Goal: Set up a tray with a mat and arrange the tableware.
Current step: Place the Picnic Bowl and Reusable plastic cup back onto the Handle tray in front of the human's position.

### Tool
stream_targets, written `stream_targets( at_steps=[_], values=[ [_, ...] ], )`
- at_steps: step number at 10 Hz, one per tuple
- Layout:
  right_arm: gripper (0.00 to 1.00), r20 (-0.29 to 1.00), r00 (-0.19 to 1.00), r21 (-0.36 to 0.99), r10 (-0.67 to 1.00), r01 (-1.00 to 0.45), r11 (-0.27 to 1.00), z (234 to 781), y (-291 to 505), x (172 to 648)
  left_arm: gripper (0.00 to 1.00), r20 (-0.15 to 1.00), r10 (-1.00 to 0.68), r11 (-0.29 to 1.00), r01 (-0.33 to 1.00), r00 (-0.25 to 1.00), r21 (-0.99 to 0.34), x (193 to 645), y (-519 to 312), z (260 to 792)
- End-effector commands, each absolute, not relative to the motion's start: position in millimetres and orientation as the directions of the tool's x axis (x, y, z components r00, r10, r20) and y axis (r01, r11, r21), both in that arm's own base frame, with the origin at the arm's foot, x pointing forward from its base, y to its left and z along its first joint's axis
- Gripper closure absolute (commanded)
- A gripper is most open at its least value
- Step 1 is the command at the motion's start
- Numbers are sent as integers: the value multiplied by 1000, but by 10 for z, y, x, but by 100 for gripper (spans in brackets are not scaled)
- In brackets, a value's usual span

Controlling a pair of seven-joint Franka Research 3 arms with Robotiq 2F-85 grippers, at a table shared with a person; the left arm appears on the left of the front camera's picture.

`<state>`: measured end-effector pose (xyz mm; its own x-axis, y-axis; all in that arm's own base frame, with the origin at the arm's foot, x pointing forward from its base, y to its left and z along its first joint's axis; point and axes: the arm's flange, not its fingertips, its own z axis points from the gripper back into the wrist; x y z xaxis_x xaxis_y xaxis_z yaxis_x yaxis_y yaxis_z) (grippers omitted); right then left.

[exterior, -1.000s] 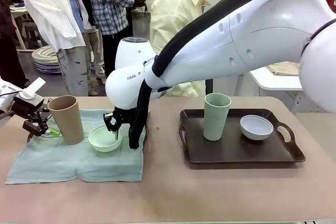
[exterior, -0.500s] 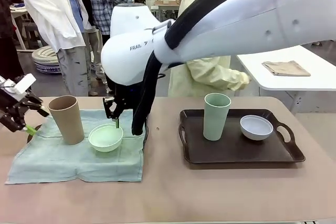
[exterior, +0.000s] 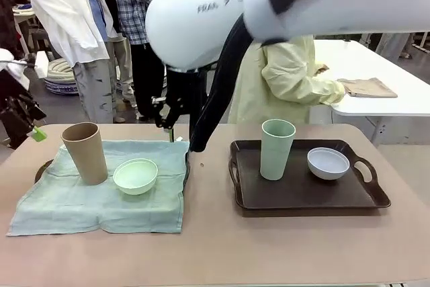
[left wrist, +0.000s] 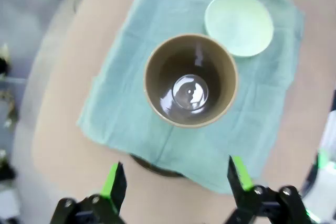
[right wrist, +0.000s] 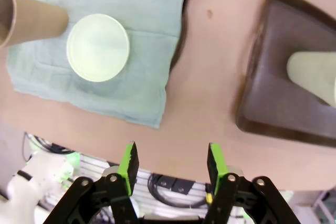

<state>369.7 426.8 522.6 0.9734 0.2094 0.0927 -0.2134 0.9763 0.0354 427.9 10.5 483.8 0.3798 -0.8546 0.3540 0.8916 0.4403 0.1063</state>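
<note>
Two open, empty grippers: tan cup [left wrist: 190, 80] dead ahead of the left gripper [left wrist: 175, 171], mint green bowl [right wrist: 97, 47] ahead-left of the right gripper [right wrist: 171, 156]; front view adds a grey-white bowl [exterior: 328, 162] on a tray [exterior: 295, 191].

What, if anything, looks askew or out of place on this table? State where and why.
The green mat is draped over the left tray rather than fitted inside it. It overhangs the rim onto the table and hides most of the tray. Nothing is tipped or spilled.
</note>
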Motion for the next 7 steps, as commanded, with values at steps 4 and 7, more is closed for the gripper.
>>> stream_targets(
  at_steps=[4, 7],
  values=[
    [31, 133, 977, 40, 167, -173, 984, 5753, 3911, 3423, 0, 271, -704, 688, 725, 657, 30, 4269, -393, 5615],
    [31, 84, 984, 76, 156, -162, 984, 5609, 3914, 3728, 0, 303, -689, 689, 724, 659, -8, 4404, -384, 5753]
  ],
)
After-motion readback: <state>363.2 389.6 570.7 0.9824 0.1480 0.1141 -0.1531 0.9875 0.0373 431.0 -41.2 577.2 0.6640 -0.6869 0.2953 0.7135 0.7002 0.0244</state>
